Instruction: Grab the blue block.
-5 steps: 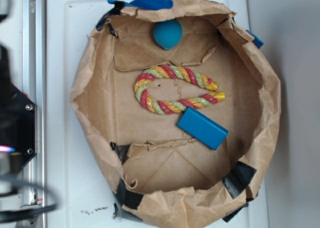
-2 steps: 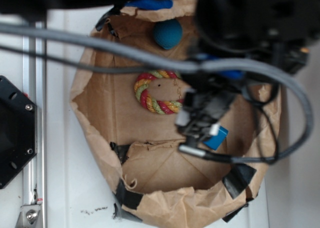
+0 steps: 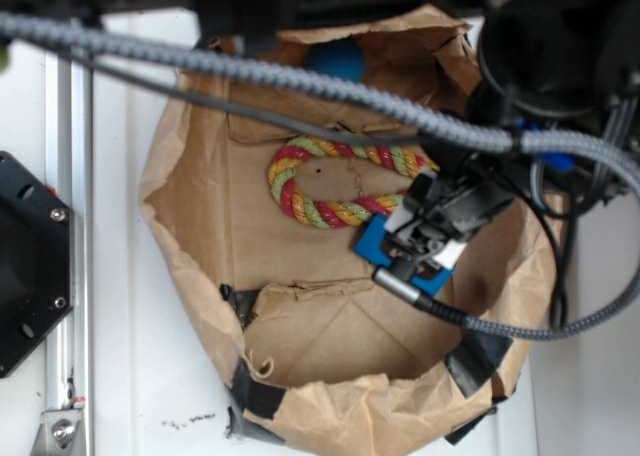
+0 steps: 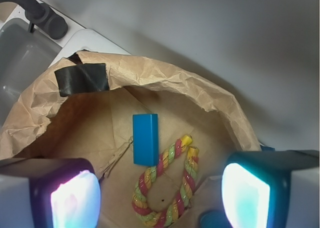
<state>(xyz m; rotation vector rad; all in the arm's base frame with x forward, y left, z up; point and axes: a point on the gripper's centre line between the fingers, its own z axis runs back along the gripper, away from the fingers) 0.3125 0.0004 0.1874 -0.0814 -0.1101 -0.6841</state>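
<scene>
The blue block (image 4: 145,139) is seen lying flat on the floor of the crumpled brown paper bag (image 4: 165,80), its near end touching the multicoloured rope toy (image 4: 167,185). The gripper (image 3: 425,238) is held above the block, and its fingers (image 4: 75,198) are spread wide with nothing between them. A teal ball (image 3: 335,59) is partly hidden at the bag's far edge.

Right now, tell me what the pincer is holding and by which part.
Nothing. The wrist view shows the pincer open, its fingers spread wide above the bag, with the blue block lying free on the bag floor beside the rope toy.
</scene>
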